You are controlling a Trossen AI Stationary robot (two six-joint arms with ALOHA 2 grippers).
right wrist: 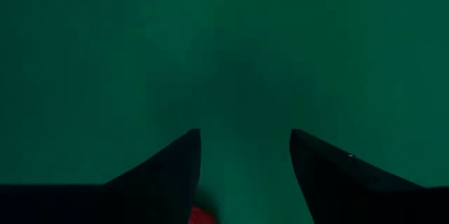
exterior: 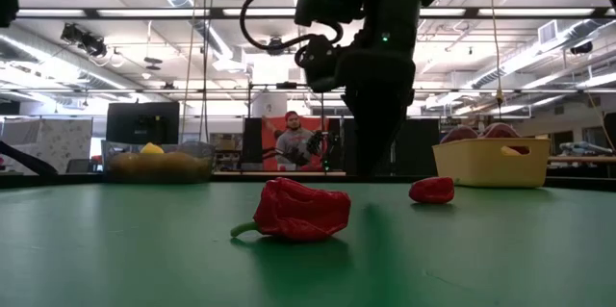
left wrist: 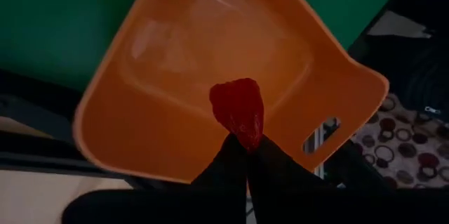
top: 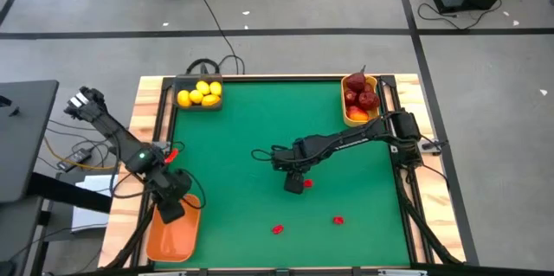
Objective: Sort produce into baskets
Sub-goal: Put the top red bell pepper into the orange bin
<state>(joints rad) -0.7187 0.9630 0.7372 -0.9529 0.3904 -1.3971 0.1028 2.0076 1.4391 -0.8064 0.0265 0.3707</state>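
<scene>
While the left gripper (top: 170,209) hangs over the orange basket (top: 177,240) at the table's 7 o'clock corner, its fingers are pinched tight on a small red pepper (left wrist: 239,109); the left wrist view shows that piece dangling above the basket's bare floor, fingertips (left wrist: 235,155) clamped on its lower end.

Right gripper (top: 295,181) sits near table center, a touch toward 5 o'clock, pointing down at the green mat (top: 251,155). Its jaws stand apart at a mid gap and nothing is between them. A second red pepper (top: 307,183) lies just beside it on the 3 o'clock side; in the right wrist view only a red sliver shows betw. the dark fingers (right wrist: 168,168), at the frame edge. Whether it touches a finger, can't tell.

2 more red peppers on the mat toward 6 o'clock: one (top: 278,229) nearer the front edge, another (top: 338,221) to its 3 o'clock side, well apart. Low view shows only the nearer one (exterior: 294,213) close up, w/ a green stem.

Dark grey basket (top: 185,83) at 11 o'clock corner holds yellow lemons (top: 200,94). Yellow basket (top: 347,113) at 1 o'clock corner holds dark red apples (top: 361,94) plus an orange-red one toward its 6 o'clock end.

Person in a light shirt (exterior: 290,145) visible in the room behind the table, low view.
</scene>
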